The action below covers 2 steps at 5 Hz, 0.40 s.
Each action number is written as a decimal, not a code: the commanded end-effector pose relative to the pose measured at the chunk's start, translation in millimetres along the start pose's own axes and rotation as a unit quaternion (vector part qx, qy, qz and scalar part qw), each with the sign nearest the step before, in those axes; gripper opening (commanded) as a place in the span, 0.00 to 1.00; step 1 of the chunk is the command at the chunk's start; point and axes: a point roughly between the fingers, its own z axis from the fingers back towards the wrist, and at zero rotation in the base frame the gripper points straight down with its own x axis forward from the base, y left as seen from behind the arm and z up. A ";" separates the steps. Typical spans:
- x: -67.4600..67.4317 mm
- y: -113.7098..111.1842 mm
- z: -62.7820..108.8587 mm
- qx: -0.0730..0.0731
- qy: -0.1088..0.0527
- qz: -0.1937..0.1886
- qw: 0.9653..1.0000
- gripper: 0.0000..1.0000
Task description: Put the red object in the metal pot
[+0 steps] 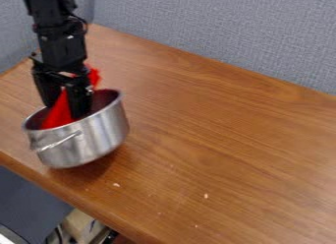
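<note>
Leaning inside the pot (82, 140), the red block (58, 114) shows as a bright, matte wedge, its lower end down in the bowl and its upper part rising above the rim. Black fingers (65, 98) come straight down over it, one on either side; whether they clamp the block or stand clear of it cannot be told, since dark metal hides the contact. A second bit of red shows just behind them near the arm (55, 36), which is a dark, boxy column rising out of the top edge. Round and shiny, the pot is tilted, with a thin wire handle at its near side, and it mirrors the wood. It sits near the left corner of a brown, wood-grained table (223, 120). Behind is a grey, finely textured wall (250, 27).
</note>
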 end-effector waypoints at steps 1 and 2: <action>-6.3 9.5 15.6 0.020 -0.018 0.014 1.000 1.00; -10.0 -11.6 15.4 0.023 -0.023 0.054 0.998 1.00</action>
